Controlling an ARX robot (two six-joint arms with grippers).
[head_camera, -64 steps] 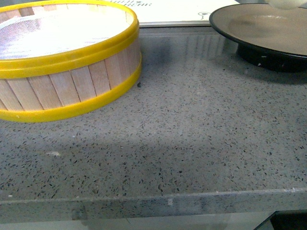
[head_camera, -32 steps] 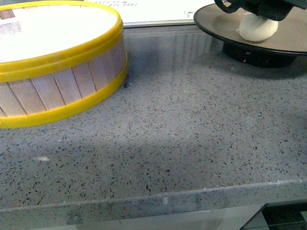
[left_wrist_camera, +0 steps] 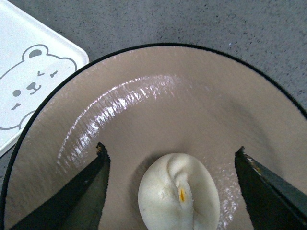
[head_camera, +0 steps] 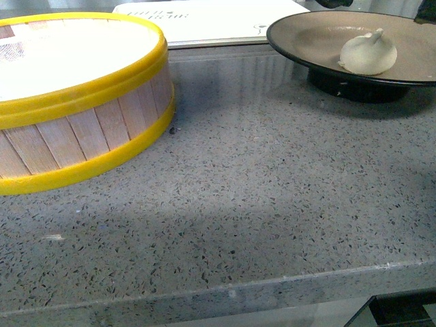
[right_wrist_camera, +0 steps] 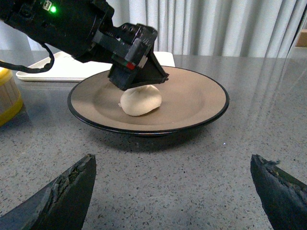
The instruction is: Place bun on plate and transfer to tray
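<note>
Bun (head_camera: 368, 53) sits on plate (head_camera: 310, 34), tray (head_camera: 204, 20) just beside. Left tool (left_wrist_camera: 170, 151) wide, straddling bun. Right tool (right_wrist_camera: 170, 163) wide, above worktop (head_camera: 272, 170). Bun likely soft and light (dents easily). Plate stiff and glossy: grip its rim.

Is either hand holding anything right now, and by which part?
Nothing. The left hand hangs open above the bun on the plate; the right hand is open and empty.

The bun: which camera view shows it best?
Left wrist view: the bun is close, seen from above, pleat clear, lower edge cropped. Front view: whole but small. Right wrist view: the left gripper hides its top.
</note>
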